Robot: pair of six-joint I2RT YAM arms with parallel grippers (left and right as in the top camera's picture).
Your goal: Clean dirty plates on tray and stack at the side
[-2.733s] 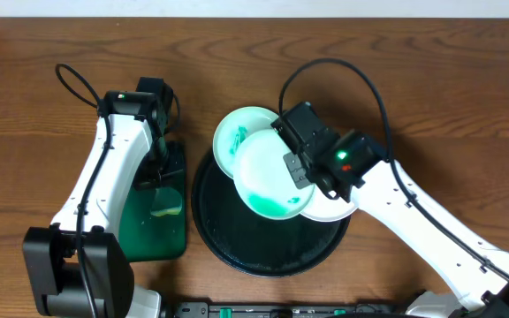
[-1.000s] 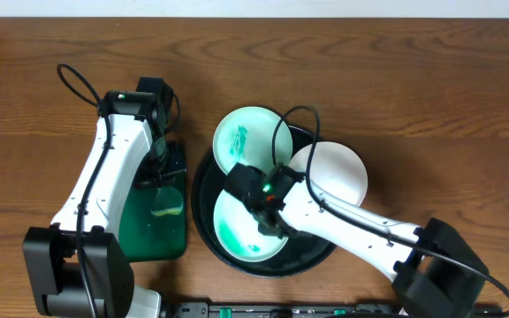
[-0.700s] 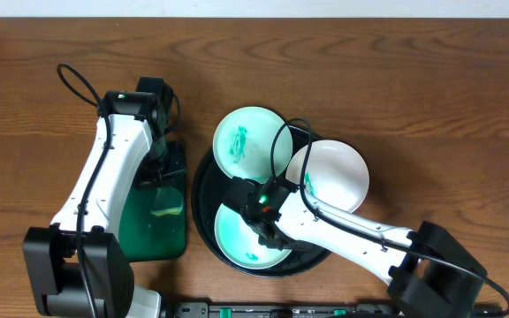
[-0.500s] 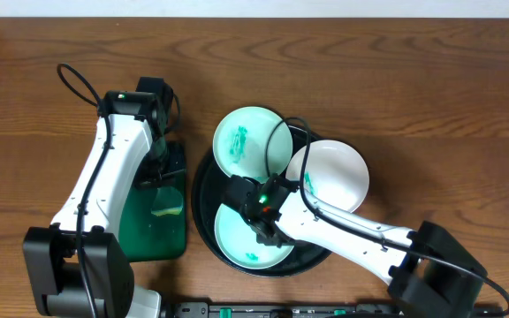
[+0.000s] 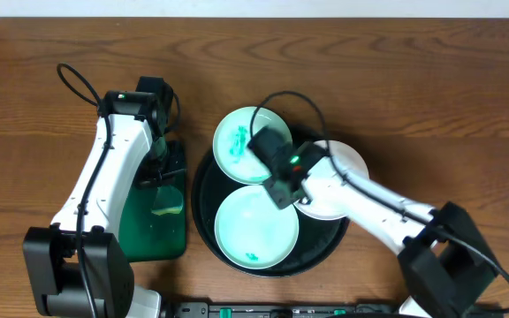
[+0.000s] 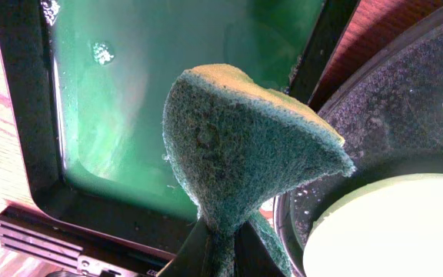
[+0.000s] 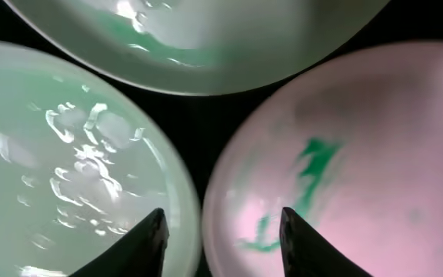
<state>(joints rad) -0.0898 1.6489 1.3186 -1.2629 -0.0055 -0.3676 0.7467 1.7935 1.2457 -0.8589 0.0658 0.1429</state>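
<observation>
Right-hand jaws stand apart with nothing between them. The right gripper (image 7: 218, 235) hangs fingers-down over the tray (image 5: 203, 199), at the spot where the three plates nearly meet. Straight under the gap the rims of two plates all but touch.

Just off one fingertip lies the glistening mint plate (image 7: 60, 154). From overhead it sits wholly inside the rim and shows only a faint green trace near its edge. Just off the other fingertip lies the white plate (image 7: 321, 154), which carries green smears. Ahead of both fingertips, a little further out, sits the smeared mint plate (image 7: 198, 38), its green streaks plain from above. That plate and the white one both reach out past the tray's rim. Whether they lie level or tilted I cannot tell.

Across the table, the left gripper (image 6: 218, 250) is clamped tight on a green scouring sponge (image 6: 244, 154). The sponge fans out beyond the fingertips and has a yellow edge at its far end. Directly beneath it is the green tray (image 6: 129, 92), dark-rimmed and shiny. The black tray's rim runs just to one side of these jaws, and the edge of a pale plate shows beside it. Both trays sit next to each other on the wooden table (image 5: 431, 79).
</observation>
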